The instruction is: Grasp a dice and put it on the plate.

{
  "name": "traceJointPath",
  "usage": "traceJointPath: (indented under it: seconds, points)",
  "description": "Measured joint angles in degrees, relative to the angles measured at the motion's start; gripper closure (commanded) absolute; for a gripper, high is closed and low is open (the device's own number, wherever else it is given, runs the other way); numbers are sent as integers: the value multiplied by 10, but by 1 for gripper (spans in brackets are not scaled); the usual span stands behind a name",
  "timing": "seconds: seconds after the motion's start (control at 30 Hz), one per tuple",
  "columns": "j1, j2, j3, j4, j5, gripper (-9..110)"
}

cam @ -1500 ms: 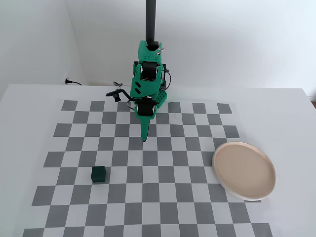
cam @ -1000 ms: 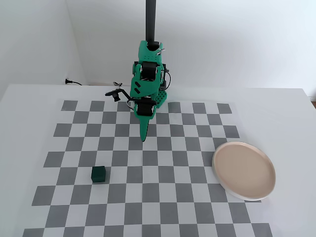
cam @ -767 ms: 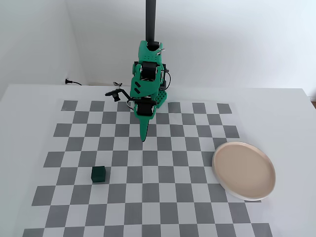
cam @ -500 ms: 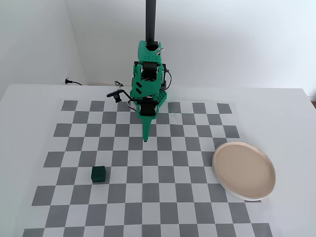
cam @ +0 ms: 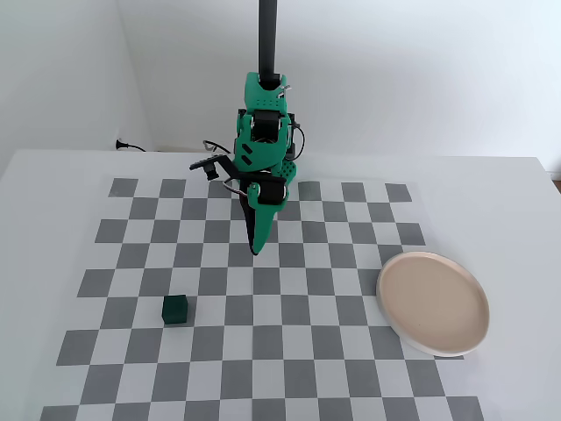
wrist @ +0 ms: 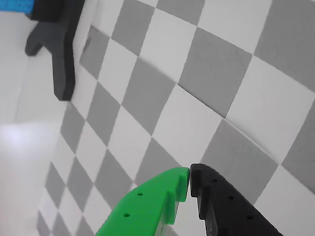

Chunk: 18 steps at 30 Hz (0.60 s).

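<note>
The dice (cam: pixel 175 309) is a small dark green cube resting on the checkerboard, left of centre in the fixed view. The plate (cam: pixel 433 303) lies at the right edge of the board, beige-pink with a pale rim and nothing on it. My gripper (cam: pixel 255 250) hangs over the board's upper middle, up and to the right of the dice and well apart from it. In the wrist view my gripper (wrist: pixel 190 179) is shut, its green and black fingertips touching with nothing between them. Neither dice nor plate shows in the wrist view.
The checkerboard mat (cam: pixel 289 351) covers most of the white table (cam: pixel 53 184). The arm's base and a black pole (cam: pixel 267 35) stand at the back centre. A black bracket (wrist: pixel 59 44) shows at the upper left of the wrist view.
The arm has turned slightly: the gripper tip has swung a little and the black side piece has shifted right. The dice and the plate have not moved.
</note>
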Motion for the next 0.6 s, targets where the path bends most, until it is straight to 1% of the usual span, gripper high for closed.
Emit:
traceJointPath:
  seconds: [0.1, 0.27, 0.47, 0.6]
  points:
    - [0, 0, 0, 16, -103, 106]
    - [-11, 0, 0, 60, -243, 106]
    - [-44, 0, 0, 66, -392, 106]
    - [-68, 0, 0, 47, -485, 106]
